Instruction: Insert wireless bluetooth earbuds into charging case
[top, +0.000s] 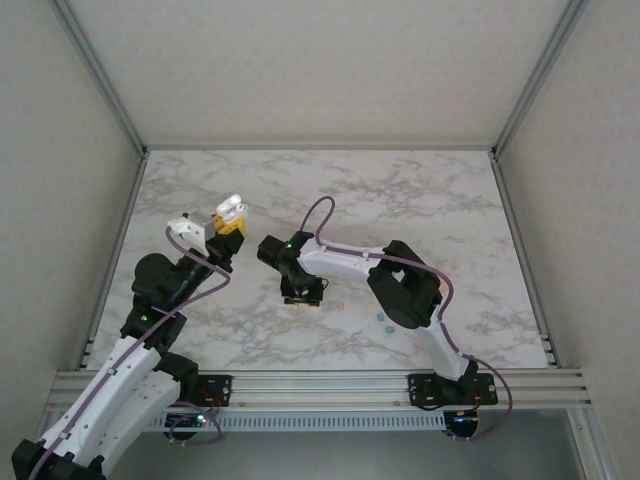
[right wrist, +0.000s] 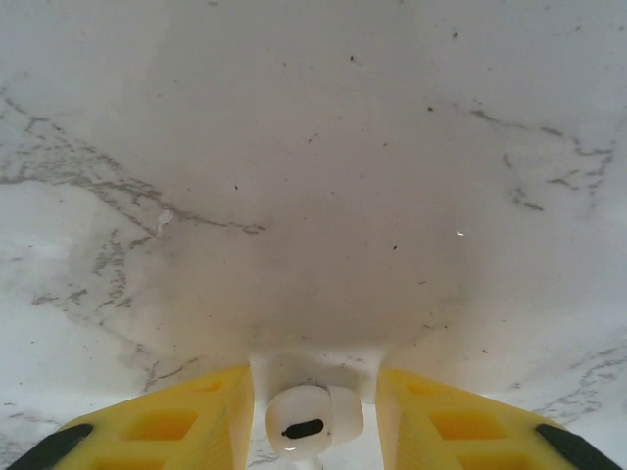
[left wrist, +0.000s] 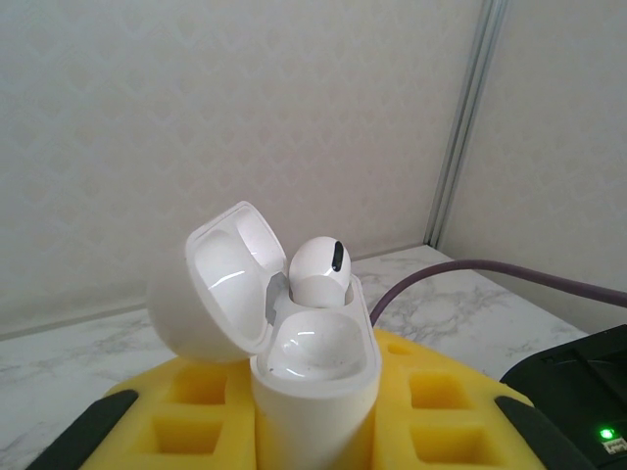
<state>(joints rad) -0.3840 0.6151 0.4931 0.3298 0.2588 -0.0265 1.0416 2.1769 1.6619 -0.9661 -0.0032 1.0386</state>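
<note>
Your left gripper (left wrist: 313, 431) clasps the open case (left wrist: 315, 367), one earbud (left wrist: 318, 269) seated. Your right gripper (right wrist: 313, 416) straddles another earbud (right wrist: 302, 428) on the table (right wrist: 313, 147); I cannot tell whether it grips.

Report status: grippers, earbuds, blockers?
Left gripper shut on open charging case, one white earbud seated, near slot empty. Right gripper open, straddling second white earbud on table. Pink-orange piece, teal piece loose nearby.

Open white glossy plastic charging case (left wrist: 313, 411), upright in the left gripper (left wrist: 313, 436), with yellow fingers (left wrist: 186, 416) flanking both sides. Its hinged lid (left wrist: 220, 284) leans back to the left. A white earbud (left wrist: 318, 269) fills the far socket; the near socket (left wrist: 313, 352) is free from above. A purple cable (left wrist: 490, 264) crosses on the right. The marble table (top: 420, 190) beyond lies open. Tiny teal pieces (top: 381, 318) and a pink-orange piece (top: 340, 306) lie beside the right arm (top: 400, 285).
</note>
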